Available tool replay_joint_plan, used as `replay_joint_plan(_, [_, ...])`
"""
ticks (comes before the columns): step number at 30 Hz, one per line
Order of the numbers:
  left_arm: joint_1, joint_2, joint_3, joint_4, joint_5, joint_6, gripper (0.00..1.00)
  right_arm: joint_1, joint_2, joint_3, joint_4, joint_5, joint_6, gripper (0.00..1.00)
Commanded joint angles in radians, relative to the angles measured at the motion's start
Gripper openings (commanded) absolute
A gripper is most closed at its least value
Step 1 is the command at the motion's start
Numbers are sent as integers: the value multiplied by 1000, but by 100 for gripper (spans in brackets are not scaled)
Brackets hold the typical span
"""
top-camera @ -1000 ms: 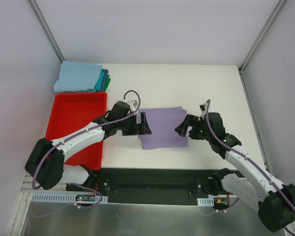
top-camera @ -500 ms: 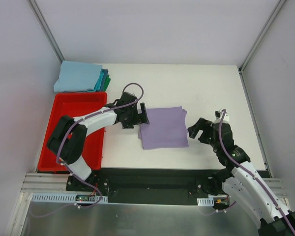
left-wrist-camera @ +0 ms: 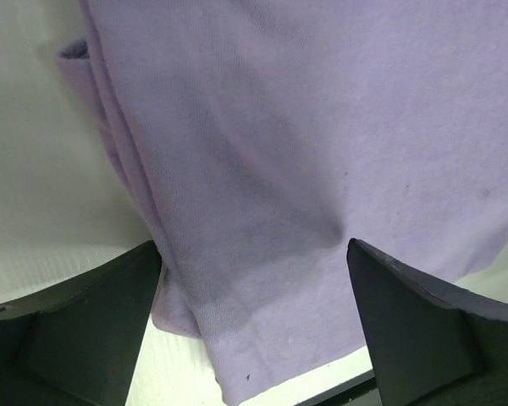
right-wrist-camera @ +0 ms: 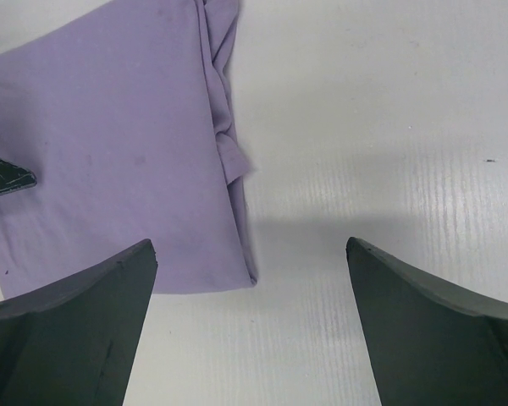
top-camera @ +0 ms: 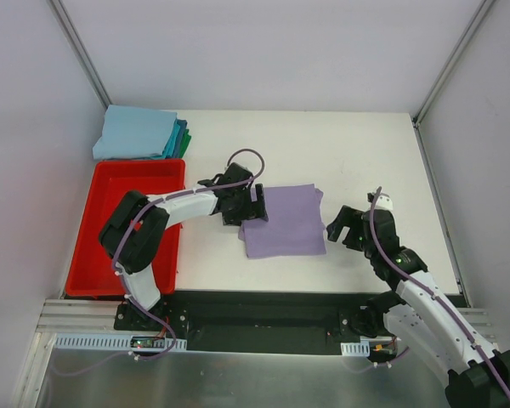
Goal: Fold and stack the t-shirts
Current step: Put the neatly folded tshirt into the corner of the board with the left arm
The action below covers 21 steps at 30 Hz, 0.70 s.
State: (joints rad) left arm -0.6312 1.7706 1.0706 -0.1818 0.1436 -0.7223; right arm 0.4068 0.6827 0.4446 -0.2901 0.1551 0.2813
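Note:
A lavender t-shirt (top-camera: 285, 223), folded into a rectangle, lies mid-table. My left gripper (top-camera: 252, 205) is at its left edge. In the left wrist view the jaws (left-wrist-camera: 254, 317) stand wide, with the lavender cloth (left-wrist-camera: 271, 152) and its folded edge lying between them. My right gripper (top-camera: 343, 226) hovers open just right of the shirt, apart from it. In the right wrist view it (right-wrist-camera: 250, 326) is over bare table, with the shirt's right fold (right-wrist-camera: 110, 152) ahead to the left. A stack of folded t-shirts (top-camera: 138, 133), light blue on top with teal and green edges, sits at the back left.
A red plastic bin (top-camera: 127, 197) stands left of the lavender shirt, under the left arm. White walls close the table at the back and sides. A black base rail (top-camera: 263, 310) runs along the near edge.
My left gripper slid right onto the shirt's left edge. The right gripper pulled back to the right, off the shirt's right edge.

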Motion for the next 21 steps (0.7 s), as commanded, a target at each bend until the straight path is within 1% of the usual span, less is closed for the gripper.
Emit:
replay_joint_plan(1, [-30, 50, 8, -51, -93, -32, 89, -11, 2, 25, 2, 23, -21, 96])
replay_joint_plan(6, [-51, 98, 45, -91, -119, -34, 81, -17, -2, 16, 3, 47, -22, 96])
replay_joint_plan(11, [-71, 147, 78, -146, -176, -46, 77, -22, -2, 14, 3, 43, -24, 96])
replay_joint_plan(13, [-85, 174, 95, -166, -194, -48, 72, -23, 3, 16, 3, 43, -24, 96])
replay_joint_plan(16, [-102, 223, 141, -214, -228, -46, 62, -25, 2, 14, 5, 40, -25, 96])
replay_joint_plan(19, [-116, 274, 187, -249, -254, -32, 47, -26, 2, 14, 3, 43, -30, 96])
replay_joint_plan(21, [-127, 297, 215, -258, -271, -6, 33, -26, 0, 13, 2, 46, -30, 96])
